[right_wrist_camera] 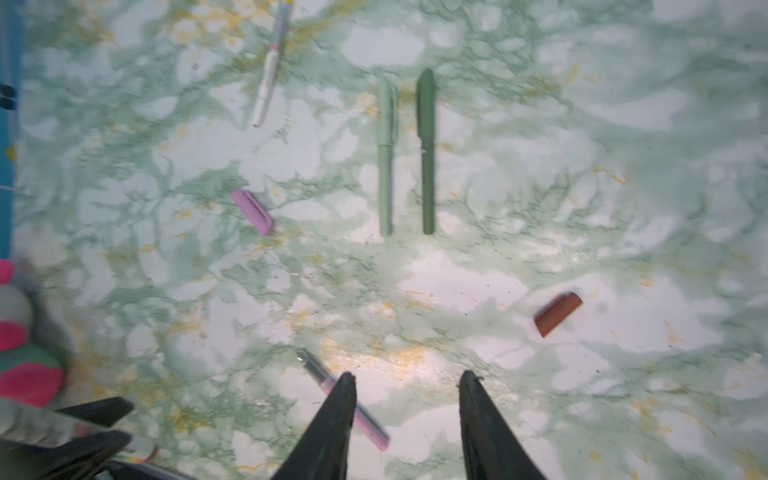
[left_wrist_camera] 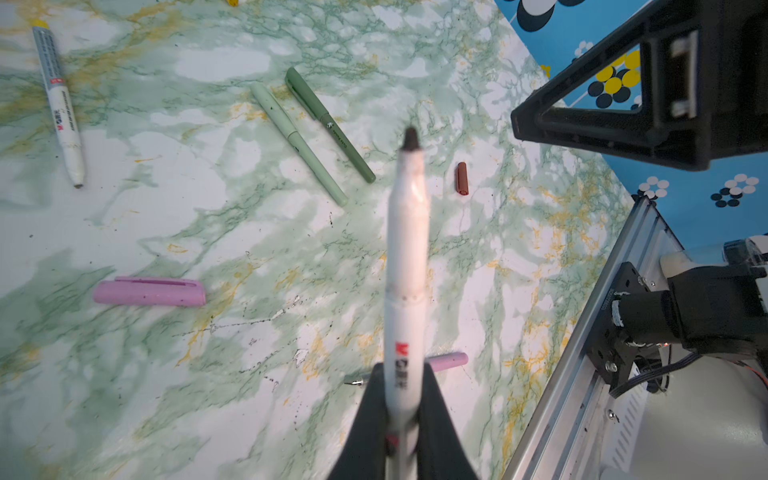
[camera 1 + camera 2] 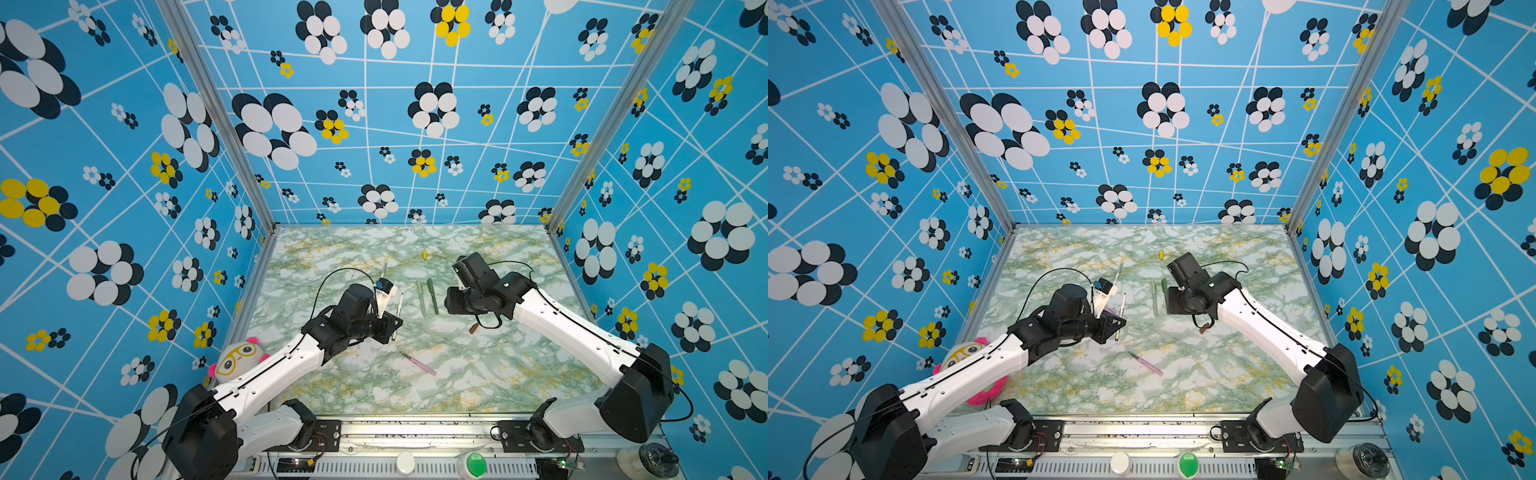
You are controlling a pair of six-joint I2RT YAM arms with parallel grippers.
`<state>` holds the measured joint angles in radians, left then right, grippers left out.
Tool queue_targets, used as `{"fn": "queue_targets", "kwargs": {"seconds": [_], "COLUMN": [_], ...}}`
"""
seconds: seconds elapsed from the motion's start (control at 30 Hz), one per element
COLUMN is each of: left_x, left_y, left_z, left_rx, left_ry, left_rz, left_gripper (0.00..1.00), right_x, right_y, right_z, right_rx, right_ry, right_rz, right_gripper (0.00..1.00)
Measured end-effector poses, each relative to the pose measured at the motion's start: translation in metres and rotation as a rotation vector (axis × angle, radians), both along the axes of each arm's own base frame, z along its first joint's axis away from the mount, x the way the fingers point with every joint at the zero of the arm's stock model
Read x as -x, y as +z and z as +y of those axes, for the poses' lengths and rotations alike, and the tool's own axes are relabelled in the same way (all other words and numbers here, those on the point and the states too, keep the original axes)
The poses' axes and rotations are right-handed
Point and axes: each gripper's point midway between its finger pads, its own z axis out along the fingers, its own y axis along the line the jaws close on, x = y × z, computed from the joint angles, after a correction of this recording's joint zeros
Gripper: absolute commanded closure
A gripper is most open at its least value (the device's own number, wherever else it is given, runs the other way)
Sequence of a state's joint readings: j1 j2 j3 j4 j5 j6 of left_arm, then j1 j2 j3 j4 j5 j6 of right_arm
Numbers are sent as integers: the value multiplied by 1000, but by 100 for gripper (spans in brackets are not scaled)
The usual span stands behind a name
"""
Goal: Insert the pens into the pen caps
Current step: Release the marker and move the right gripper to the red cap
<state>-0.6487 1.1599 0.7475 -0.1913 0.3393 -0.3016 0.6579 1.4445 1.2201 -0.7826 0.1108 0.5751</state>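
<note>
Gripped in left hand [image 2: 405, 374]: white, brown-tipped plastic pen [image 2: 407, 232]. Clear of open, empty right hand [image 1: 407, 374]: stubby brown plastic cap [image 1: 558, 313].

From my seat, the table [image 2: 208, 232] reads as smooth marble-print film with a soft sheen. The pale green pen [image 2: 299, 143] and dark green pen [image 2: 332, 128] look like matt plastic, and the white pen [image 2: 407, 257] like glossier plastic. The pink cap [image 2: 149, 292] and brown cap [image 2: 462, 178] look matt too. Along the bottom edge of both top views I see a brushed metal rail [image 3: 415, 430]. At lower left is a soft cloth toy [image 3: 239, 363].
</note>
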Motion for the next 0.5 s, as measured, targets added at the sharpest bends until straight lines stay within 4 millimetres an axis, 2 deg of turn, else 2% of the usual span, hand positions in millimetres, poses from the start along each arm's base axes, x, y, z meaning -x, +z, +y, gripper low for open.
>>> {"fn": "queue_targets", "kwargs": {"seconds": [0.07,0.2,0.3,0.37,0.5], "left_x": [2,6,7,8,9], "left_y": [-5,-8,-8,-9,-11], "left_z": [-2,-5,-8,-12,-20], "left_rx": [-13,-29,-34,-36,-36], "left_ry": [-11,-21,-26,-33,-48], "left_rz": [12,11,0,-7,-16], "left_gripper": [100,100,100,100,100], "right_x": [7,10,16,21,18], "right_y": [-16,-42,-70,-89,-111], "right_z": [-14,-36,-58,-69,-73], "right_rx": [58,103,109,110,72], "right_ry": [-34,-108,-177,-222,-267], "right_rz": [46,119,210,279,346], "right_gripper": [43,40,38,32,29]}}
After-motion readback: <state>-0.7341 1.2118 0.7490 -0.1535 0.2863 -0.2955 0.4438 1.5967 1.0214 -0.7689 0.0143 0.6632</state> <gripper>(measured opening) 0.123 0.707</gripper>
